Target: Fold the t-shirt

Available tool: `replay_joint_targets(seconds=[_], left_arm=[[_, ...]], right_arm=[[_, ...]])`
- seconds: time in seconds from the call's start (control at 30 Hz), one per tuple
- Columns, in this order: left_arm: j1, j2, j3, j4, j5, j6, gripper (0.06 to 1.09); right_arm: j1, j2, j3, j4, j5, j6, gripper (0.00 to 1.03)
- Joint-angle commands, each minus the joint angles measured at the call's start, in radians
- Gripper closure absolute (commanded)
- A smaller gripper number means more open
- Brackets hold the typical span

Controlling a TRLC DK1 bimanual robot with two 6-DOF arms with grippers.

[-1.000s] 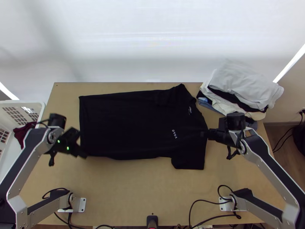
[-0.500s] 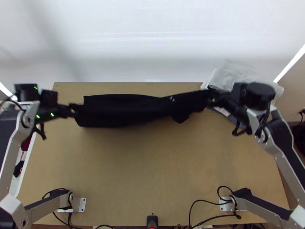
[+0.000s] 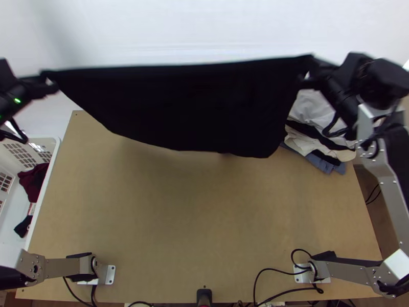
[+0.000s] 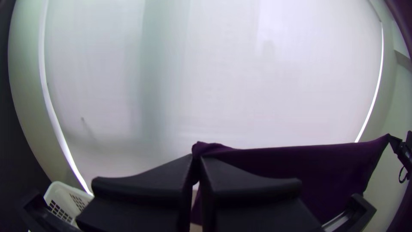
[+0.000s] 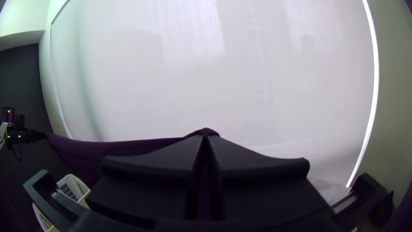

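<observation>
The black t-shirt (image 3: 189,107) hangs stretched between the two grippers, lifted above the table's far part, its top edge nearly straight. At its left corner in the top view is my left gripper (image 3: 48,82); at its right corner, my right gripper (image 3: 309,71). In the left wrist view, my left gripper (image 4: 196,161) is shut on a bunched bit of the t-shirt (image 4: 300,172). My right gripper (image 5: 206,139) likewise pinches a corner of the t-shirt (image 5: 107,148) in the right wrist view. How the hanging lower part is layered cannot be told.
A stack of folded clothes (image 3: 312,120) lies at the table's far right. On the left stands a white basket (image 3: 55,153) with dark red and black cloth in it. Cables (image 3: 278,268) run along the near edge of the wooden table (image 3: 194,220).
The t-shirt lay spread on the table, then was drawn up, and now hangs higher between the grippers. Both grippers have moved up the picture and farther apart, uncovering more of the table.
</observation>
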Motion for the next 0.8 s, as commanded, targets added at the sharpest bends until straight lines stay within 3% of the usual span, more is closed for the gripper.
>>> replay_joint_targets(seconds=[0.0,0.13,0.4,0.77], left_arm=[[0.017,-0.044,0.085,0.079,-0.045,-0.052,1.05],[0.019,-0.104,0.094,0.154,-0.091,-0.063,1.05],[0.049,-0.271,0.042,0.162,-0.095,-0.081,1.05],[0.019,-0.601,-0.168,0.223,-0.081,-0.129,1.05]], right_arm=[[-0.018,-0.003,0.129,0.044,0.048,-0.02,1.0],[-0.022,-0.049,0.175,0.035,0.054,-0.021,1.0],[-0.041,-0.29,0.098,-0.051,0.053,-0.026,1.0],[-0.031,-0.598,-0.044,-0.275,0.053,-0.016,1.0]])
